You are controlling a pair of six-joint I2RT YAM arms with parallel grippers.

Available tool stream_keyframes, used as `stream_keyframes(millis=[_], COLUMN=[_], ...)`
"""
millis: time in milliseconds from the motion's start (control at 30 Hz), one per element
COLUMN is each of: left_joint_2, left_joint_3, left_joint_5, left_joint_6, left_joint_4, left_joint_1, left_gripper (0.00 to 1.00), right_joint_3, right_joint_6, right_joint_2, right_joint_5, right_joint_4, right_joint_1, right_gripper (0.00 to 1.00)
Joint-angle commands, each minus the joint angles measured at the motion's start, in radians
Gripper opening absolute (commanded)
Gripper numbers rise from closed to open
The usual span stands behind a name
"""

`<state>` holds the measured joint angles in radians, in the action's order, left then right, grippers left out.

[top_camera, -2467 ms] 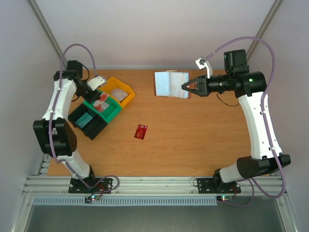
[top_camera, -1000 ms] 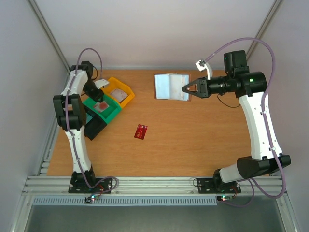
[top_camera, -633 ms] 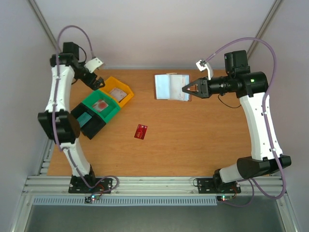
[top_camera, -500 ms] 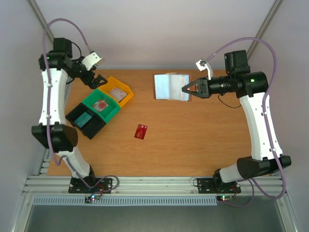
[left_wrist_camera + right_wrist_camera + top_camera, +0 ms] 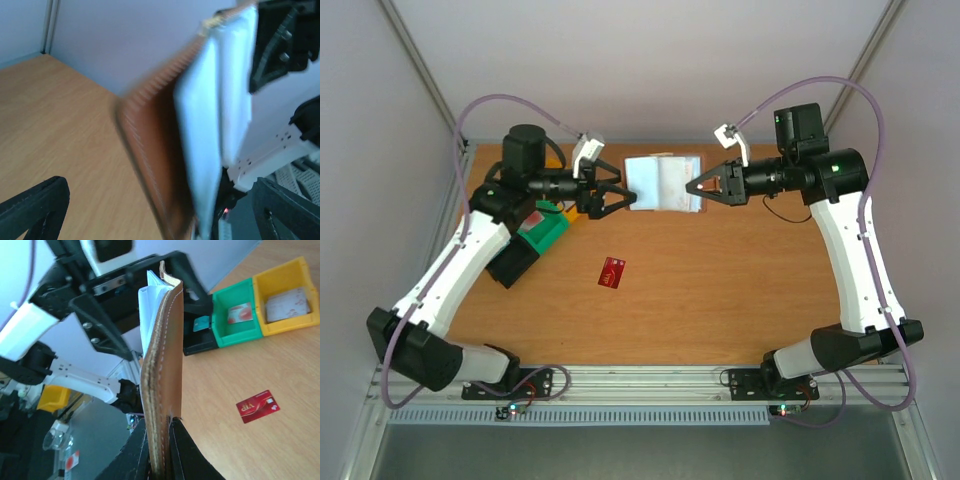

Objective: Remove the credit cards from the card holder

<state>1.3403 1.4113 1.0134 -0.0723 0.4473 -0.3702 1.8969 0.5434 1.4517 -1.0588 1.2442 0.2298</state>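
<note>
Right hand (image 5: 692, 189): clamped on the 3 o'clock edge of the card holder (image 5: 663, 183), which is held up well clear of the bench (image 5: 750, 300). In its wrist view the holder stands on edge, brown side out.
Left hand (image 5: 620, 196): wide open, fingers (image 5: 35, 206) either side of the holder's 9 o'clock edge, not touching as far as I can tell.
Credit cards: one red card (image 5: 612, 272) lies flat mid-bench, about 7 o'clock of the holder. Another red one sits in the green bin (image 5: 235, 320) out at 9 o'clock, next to the yellow bin (image 5: 282, 297). Can't tell if any are left in the pale pockets, the left wrist view's too blurry.
Step in hand: my guess, left is lining up to pinch a card or a flap.
Doing it well: right should grip firm so the wallet doesn't swing. Left wants to go in slow, close only on a card edge and not the leather, then pull straight along the pocket.
</note>
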Motion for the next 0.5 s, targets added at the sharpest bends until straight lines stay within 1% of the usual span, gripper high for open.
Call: stream_keyframes(millis=[0,100,167,200,233,267,333,367,400,467], left_joint_2=[0.042,0.064,0.082,0.089,0.093,0.096,0.093,0.088,0.081,0.077], left_joint_3=[-0.030,-0.040,-0.030,-0.021,-0.017,-0.017,-0.035,-0.043,-0.049,-0.049], left_joint_5=[-0.023,-0.006,0.034,0.057,0.080,0.100,0.116,0.101,0.081,0.063], left_joint_6=[-0.309,-0.369,-0.388,-0.389,-0.392,-0.395,-0.398,-0.395,-0.388,-0.372], left_joint_4=[-0.352,-0.451,-0.518,-0.541,-0.562,-0.576,-0.584,-0.576,-0.567,-0.567], left_joint_1=[-0.049,-0.057,-0.083,-0.101,-0.117,-0.129,-0.141,-0.144,-0.145,-0.152], left_gripper=[0.99,0.99,0.99,0.96,0.87,0.76,0.29,0.06,0.01,0.00], right_joint_3=[0.037,0.032,0.025,0.025,0.025,0.024,0.017,0.010,0.003,-0.026], right_joint_6=[0.016,0.031,0.034,0.035,0.034,0.035,0.027,0.019,0.006,-0.049], right_joint_2=[-0.022,-0.035,-0.035,-0.032,-0.031,-0.031,-0.038,-0.043,-0.047,-0.054], right_joint_5=[-0.076,-0.086,-0.094,-0.091,-0.083,-0.074,-0.046,-0.035,-0.019,0.036], right_joint_4=[0.009,0.021,0.025,0.029,0.030,0.030,0.009,-0.009,-0.031,-0.101], right_joint_1=[0.030,0.034,0.035,0.034,0.034,0.034,0.034,0.034,0.034,0.036], right_gripper=[0.03,0.02,0.02,0.02,0.02,0.02,0.02,0.02,0.02,0.03])
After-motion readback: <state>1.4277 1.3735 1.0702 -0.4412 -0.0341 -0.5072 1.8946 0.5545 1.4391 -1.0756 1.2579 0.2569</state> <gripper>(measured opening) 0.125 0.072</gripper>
